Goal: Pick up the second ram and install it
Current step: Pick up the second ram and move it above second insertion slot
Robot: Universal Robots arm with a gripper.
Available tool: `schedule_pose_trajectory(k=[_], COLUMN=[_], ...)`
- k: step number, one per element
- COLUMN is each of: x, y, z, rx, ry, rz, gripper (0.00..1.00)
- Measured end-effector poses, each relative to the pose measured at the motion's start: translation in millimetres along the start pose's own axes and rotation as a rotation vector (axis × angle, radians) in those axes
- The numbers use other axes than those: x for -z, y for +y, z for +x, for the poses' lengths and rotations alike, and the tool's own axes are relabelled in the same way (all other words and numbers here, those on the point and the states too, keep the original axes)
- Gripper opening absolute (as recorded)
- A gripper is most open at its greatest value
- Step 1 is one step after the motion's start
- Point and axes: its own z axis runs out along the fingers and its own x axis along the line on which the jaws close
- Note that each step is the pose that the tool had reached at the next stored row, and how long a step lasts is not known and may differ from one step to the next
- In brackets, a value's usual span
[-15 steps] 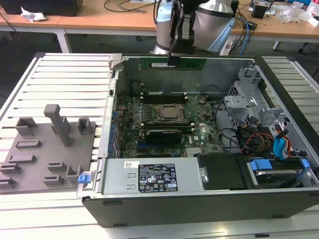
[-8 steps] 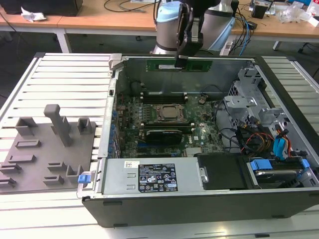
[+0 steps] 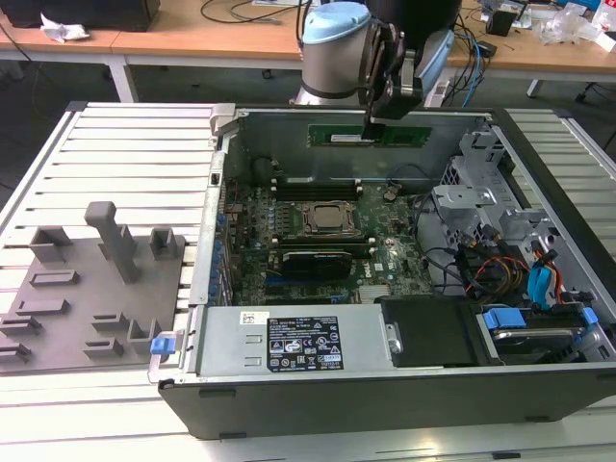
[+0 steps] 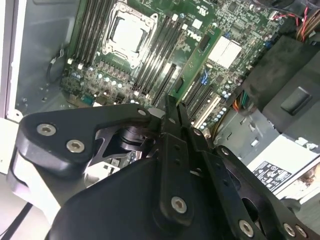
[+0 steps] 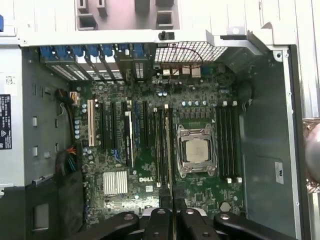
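My gripper (image 3: 370, 125) is clamped on the second ram (image 3: 404, 135) and holds it level above the far side of the open computer case (image 3: 385, 385). I judge the pickup done. The stick is not yet seated in a memory slot (image 3: 313, 181).

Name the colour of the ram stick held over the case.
The second ram is green, best seen in the exterior view.
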Motion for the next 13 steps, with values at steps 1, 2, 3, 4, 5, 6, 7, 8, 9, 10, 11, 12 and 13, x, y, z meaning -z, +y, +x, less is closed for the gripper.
schedule_pose_trajectory(k=[1, 2, 3, 4, 5, 6, 7, 8, 9, 10, 11, 12, 13], x=[-1.5, -2.6, -4.9, -6.6, -10.0, -11.3, -12.5, -14.7, -16.1, -17.1, -19.4, -21.7, -23.7], y=[-2.6, -4.4, -7.6, -9.8, -12.8, -13.7, -14.5, -15.8, -16.5, -17.0, -18.0, -19.0, -20.1], z=[0.0, -0.1, -0.1, -0.1, -0.1, 0.0, 0.0, 0.1, 0.1, 0.1, 0.3, 0.3, 0.4], rx=[0.0, 0.0, 0.0, 0.0, 0.0, 0.0, 0.0, 0.0, 0.0, 0.0, 0.0, 0.0, 0.0], ry=[0.0, 0.0, 0.0, 0.0, -0.0002, 0.0, -0.0001, 0.0, 0.0001, 0.0001, 0.0001, -0.0001, 0.0], rz=[0.0, 0.0, -0.0001, -0.0002, -0.0003, -0.0004, -0.0003, -0.0004, -0.0004, -0.0004, -0.0004, -0.0004, -0.0004], gripper=[0.13, 0.13, 0.13, 0.13, 0.13, 0.13, 0.13, 0.13, 0.13, 0.13, 0.13, 0.13, 0.13])
